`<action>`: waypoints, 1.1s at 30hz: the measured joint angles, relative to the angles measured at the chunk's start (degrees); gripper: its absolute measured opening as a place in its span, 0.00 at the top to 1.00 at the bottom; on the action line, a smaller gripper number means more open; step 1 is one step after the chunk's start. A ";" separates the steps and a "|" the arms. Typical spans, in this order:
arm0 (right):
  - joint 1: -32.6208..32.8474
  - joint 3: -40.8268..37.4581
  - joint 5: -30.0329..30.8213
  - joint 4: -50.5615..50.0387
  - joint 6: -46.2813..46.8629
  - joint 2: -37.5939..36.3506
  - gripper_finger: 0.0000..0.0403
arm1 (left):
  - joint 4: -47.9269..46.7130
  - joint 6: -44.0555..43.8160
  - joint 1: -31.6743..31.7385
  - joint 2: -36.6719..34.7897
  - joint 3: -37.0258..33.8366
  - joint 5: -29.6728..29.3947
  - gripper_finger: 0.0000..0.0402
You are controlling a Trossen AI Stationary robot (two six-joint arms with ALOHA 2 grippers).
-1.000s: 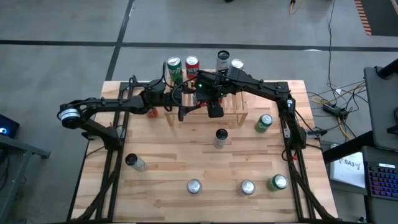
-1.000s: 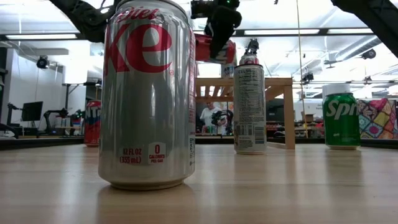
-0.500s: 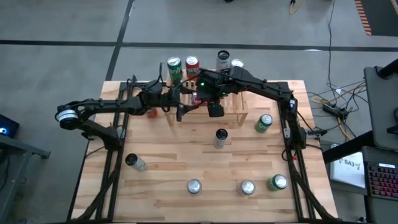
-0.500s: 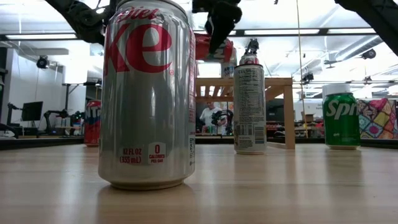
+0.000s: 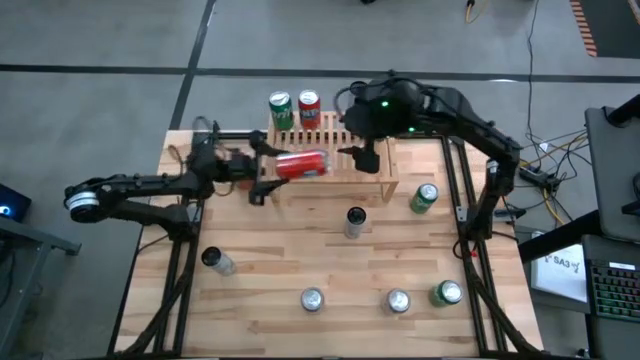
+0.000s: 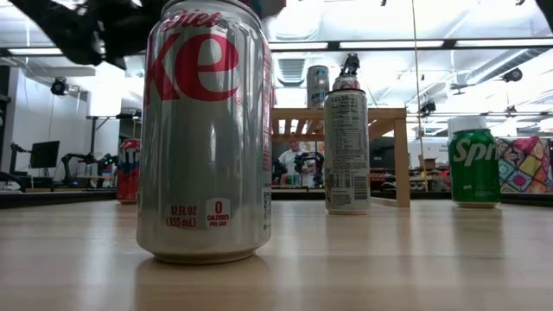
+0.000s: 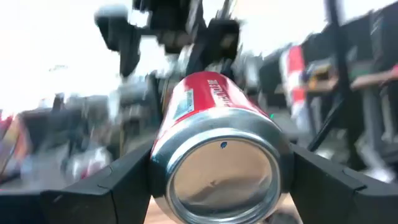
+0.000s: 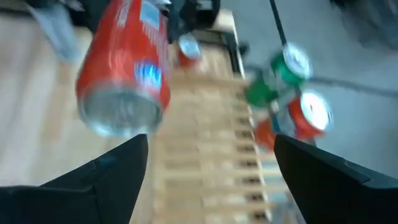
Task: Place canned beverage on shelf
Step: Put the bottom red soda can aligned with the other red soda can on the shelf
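A red can [image 5: 302, 165] lies nearly level in the air over the left near part of the shelf [image 5: 345, 140], a light-wood slatted rack. My left gripper [image 5: 270, 172] is shut on it, coming from the table's left. In the left wrist view the can's silver bottom [image 7: 219, 171] faces the camera. My right gripper [image 5: 365, 157] hangs open above the shelf's right part, holding nothing; its wrist view shows the red can [image 8: 124, 68] apart from it. A green can [image 5: 280, 108] and a red one [image 5: 308, 104] stand upright at the shelf's far edge. My left gripper pinches the red can's round side near its bottom end [image 7: 163, 163] between its two fingers [image 7: 118, 186], one on each side. The fingers come level from the table's left and lie along the can. The can is lifted clear, lying on its side, its top toward the right arm.
On the table near the shelf stand a tall silver can [image 5: 354, 220] and a green can [image 5: 425, 197]. Near the front edge are two silver cans [image 5: 312, 298] [image 5: 398, 300], a green one [image 5: 447, 293] and a can [image 5: 214, 261] at the left. A Diet Coke can [image 6: 206, 130] fills the low view.
My right gripper has let go of the red can, risen and drawn back toward the table's far right. My left gripper has kept the can and pulled it a little toward the table's left, its fingers tipping up toward level.
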 joint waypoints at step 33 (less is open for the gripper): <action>5.37 -54.41 -10.56 103.10 4.99 -2.45 0.17 | 17.33 -5.22 0.08 -16.92 -8.15 5.97 0.28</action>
